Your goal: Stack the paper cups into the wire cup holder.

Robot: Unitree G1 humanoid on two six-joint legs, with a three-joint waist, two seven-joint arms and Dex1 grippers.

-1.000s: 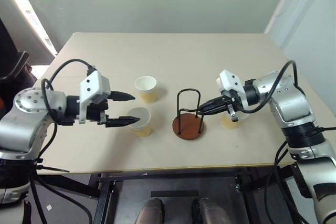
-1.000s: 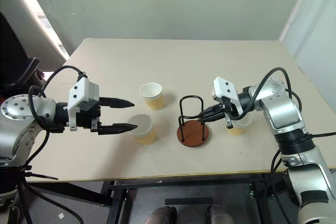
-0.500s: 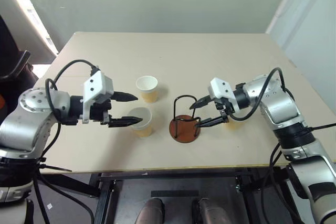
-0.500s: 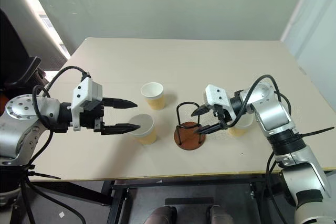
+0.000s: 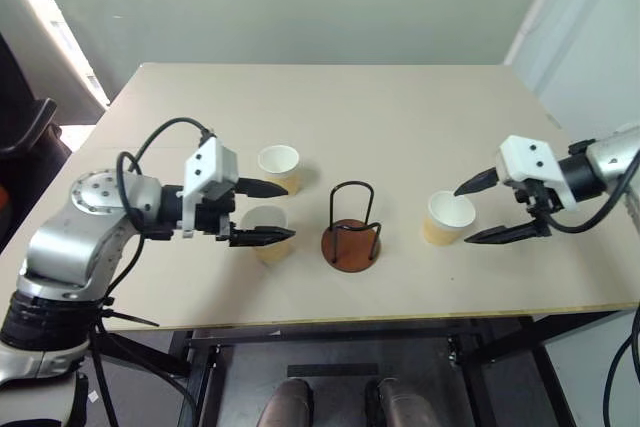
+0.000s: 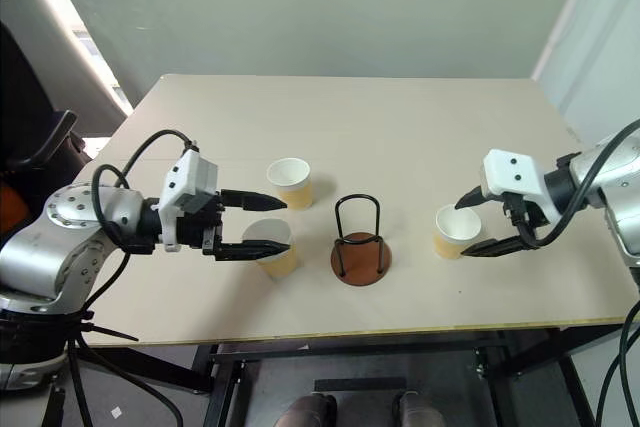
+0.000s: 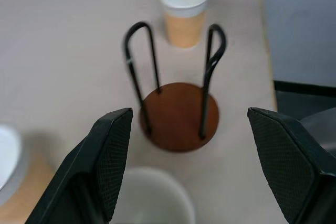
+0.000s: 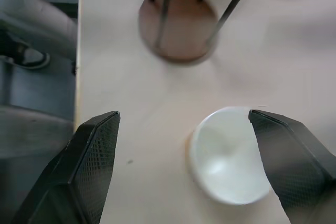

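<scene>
Three paper cups stand upright on the table. The wire cup holder (image 5: 352, 232) is empty at the table's middle, black loops on a brown disc. My left gripper (image 5: 288, 211) is open, and its fingers straddle the near left cup (image 5: 265, 237) without closing on it. Another cup (image 5: 279, 167) stands just behind it. My right gripper (image 5: 462, 216) is open too, its fingertips flanking the right side of the third cup (image 5: 446, 218), apart from it. The right wrist view has that cup (image 8: 231, 153) between the fingers (image 8: 94, 166), with the holder's base (image 8: 177, 22) beyond.
The beige table (image 5: 340, 107) is bare behind the cups. Its front edge (image 5: 350, 319) runs close below the holder and cups. A dark chair (image 5: 25, 127) stands off the table's left side.
My right gripper opened at the holder's wire and drew back to the right, past the third cup. The holder slid slightly left. My left gripper crept right along the near cup.
</scene>
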